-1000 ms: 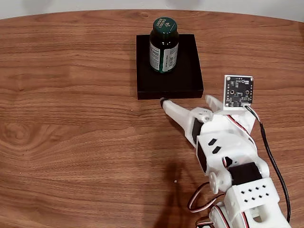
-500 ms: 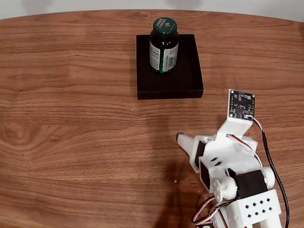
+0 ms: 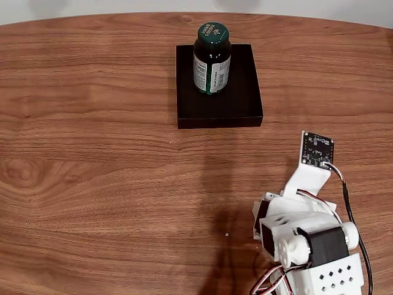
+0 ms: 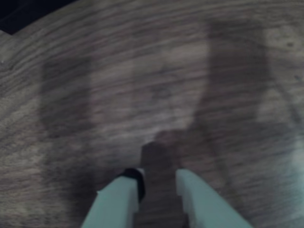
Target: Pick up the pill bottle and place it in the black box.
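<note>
Hand (image 4: 159, 183) blurred, fingers slightly parted, empty.

In the fixed view the box (image 3: 219, 83) sits on the bench (image 3: 92, 172) toward its far edge, a little right of the middle. The bottle (image 3: 212, 58) stands upright inside the box, in its far left part. The arm (image 3: 307, 233) is at the near right corner of the bench, well apart from the box; in the wrist view the gripper (image 4: 159, 183) enters from the bottom edge over bare bench, nothing between its fingers (image 4: 118, 199).
</note>
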Controlling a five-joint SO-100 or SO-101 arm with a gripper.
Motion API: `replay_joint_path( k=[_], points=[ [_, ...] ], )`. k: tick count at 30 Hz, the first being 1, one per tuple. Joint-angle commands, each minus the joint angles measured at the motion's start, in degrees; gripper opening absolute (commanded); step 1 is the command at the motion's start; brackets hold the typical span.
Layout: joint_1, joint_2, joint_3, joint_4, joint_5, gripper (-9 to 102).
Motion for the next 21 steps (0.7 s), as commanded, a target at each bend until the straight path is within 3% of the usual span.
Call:
replay_joint_path(
  k=[1, 11, 21],
  points=[
    [0.0, 1.2, -1.0, 2.6, -0.7, 0],
    [0.3, 3.1, -1.0, 7.6, -0.6, 0],
    [0.7, 4.2, -1.0, 15.8, 9.4, 0]
  ],
)
